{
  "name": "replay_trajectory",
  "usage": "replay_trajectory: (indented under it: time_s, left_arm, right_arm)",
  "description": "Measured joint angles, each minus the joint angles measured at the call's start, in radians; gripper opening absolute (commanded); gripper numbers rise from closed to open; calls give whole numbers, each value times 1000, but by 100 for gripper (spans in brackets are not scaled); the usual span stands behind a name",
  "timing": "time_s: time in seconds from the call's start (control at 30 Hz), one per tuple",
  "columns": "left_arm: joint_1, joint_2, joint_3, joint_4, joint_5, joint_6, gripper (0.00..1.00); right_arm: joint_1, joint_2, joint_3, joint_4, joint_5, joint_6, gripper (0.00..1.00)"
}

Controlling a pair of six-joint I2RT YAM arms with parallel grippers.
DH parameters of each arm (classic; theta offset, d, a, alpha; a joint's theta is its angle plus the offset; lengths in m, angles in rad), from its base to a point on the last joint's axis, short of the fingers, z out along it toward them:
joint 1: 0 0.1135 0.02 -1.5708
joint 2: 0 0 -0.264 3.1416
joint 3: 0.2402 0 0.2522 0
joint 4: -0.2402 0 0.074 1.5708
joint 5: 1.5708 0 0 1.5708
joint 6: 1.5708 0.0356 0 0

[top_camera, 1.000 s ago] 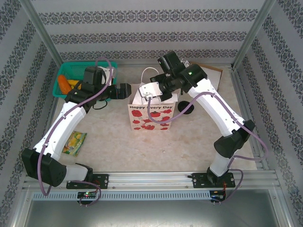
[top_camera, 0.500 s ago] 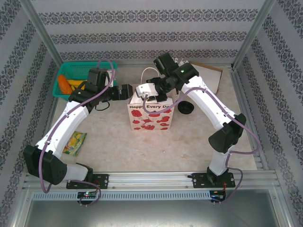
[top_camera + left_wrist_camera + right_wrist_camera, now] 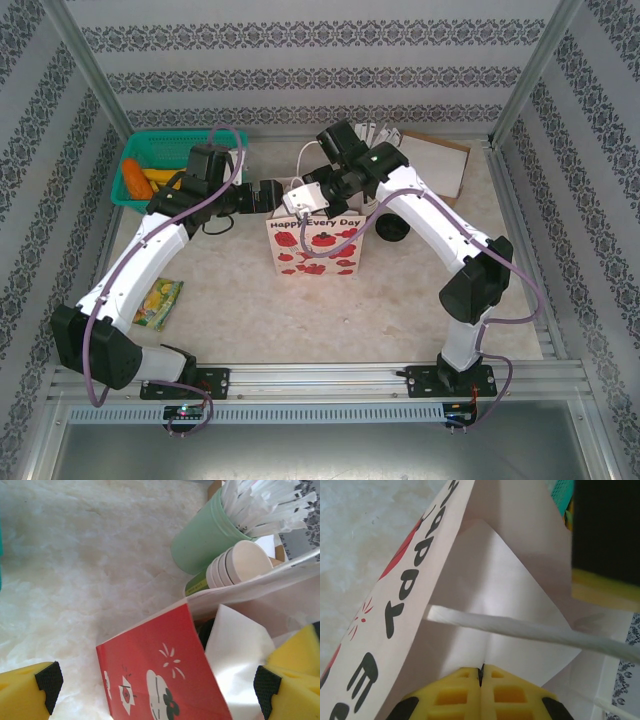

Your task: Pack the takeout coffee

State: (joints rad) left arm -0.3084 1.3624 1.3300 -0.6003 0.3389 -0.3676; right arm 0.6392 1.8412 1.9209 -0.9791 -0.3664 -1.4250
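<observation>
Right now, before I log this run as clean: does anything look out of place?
A loose black lid lies on the table just right of the gift bag. Nothing looks spilled.

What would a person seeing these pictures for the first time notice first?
First, the white gift bag with red print and "Happy Every Day", upright in the middle of the table. Both arms meet over its mouth: the left gripper wide open, the right gripper shut. At the back left stands a green basket.
</observation>
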Motion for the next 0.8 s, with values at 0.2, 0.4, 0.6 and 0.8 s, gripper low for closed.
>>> replay_trajectory:
  time_s: [0.2,0.4,0.6,0.8]
  left_arm:
    - [2,-49,4,1,44,101,100]
    - [2,-54,85,-14,190,310,98]
    - [3,60,248,-117,410,544,71]
    - [2,219,381,-242,562,674,46]
  right_arm:
    - [-16,-34,-19,34,-10,-18,0]
    - [-40,-187,-104,124,-25,-49,0]
    - [-45,-262,-193,201,-45,-84,0]
    - [-45,-264,-285,286,-47,-100,1]
